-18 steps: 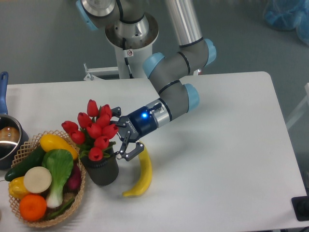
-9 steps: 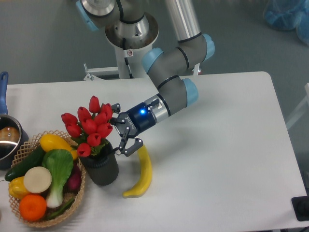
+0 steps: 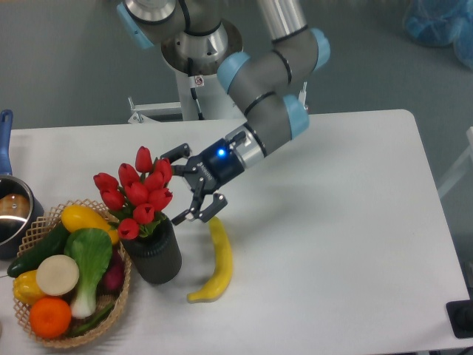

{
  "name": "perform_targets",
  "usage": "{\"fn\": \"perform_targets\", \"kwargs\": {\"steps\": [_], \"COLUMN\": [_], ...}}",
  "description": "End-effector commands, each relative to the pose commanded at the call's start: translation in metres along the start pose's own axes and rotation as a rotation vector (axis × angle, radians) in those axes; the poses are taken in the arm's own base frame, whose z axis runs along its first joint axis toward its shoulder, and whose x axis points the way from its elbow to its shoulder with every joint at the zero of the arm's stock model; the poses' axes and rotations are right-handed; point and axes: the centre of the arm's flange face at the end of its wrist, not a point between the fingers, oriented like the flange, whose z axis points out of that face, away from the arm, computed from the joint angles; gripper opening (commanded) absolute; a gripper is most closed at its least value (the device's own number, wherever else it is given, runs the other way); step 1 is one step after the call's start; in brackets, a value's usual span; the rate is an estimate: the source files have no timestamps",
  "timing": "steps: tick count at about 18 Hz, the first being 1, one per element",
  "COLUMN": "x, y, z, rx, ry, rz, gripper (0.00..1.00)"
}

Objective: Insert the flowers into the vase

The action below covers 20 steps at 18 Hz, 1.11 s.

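You have the flowers standing in the vase, their stems running down into its round mouth and the bunch leaning a little up and to the left, so the long axis tilts away from the gripper. The buds are smooth, closed red tulips packed tight, spreading wider than the vase, with green leaves showing just at the rim. The vase is a short dark cylinder with ribbed sides, upright on the white table, touching the woven basket of vegetables on its left. A curved yellow banana lies just to its right. Your gripper's two dark fingers are spread apart and hold nothing; they sit just right of the blooms, clear of them. Compared with half a second ago, the gripper has moved a little toward the back of the table, at the same height, while the flowers and vase have stayed where they were.
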Motion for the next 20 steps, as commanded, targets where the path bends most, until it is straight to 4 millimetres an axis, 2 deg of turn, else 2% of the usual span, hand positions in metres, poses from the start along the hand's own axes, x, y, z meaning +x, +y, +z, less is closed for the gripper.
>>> {"fn": "perform_targets", "kwargs": {"steps": [3,5,7,10,14,16,20], "x": [-0.006,-0.012,-0.019,-0.029,-0.045,-0.043,-0.031], "y": [-0.033,-0.056,-0.065,-0.079,-0.104,-0.102,-0.097], "z": [-0.045,-0.081,-0.110,-0.127,-0.159,-0.166,-0.181], "rx": [-0.034,-0.129,-0.257,-0.356,-0.629,-0.722,-0.942], "ry": [-0.094,-0.172,-0.241,-0.278,-0.347,-0.340,-0.249], "rz": [0.028,-0.022,-0.070,-0.033,0.022,0.019,0.196], "gripper": [1.00,1.00,1.00,1.00,1.00,1.00,1.00]}}
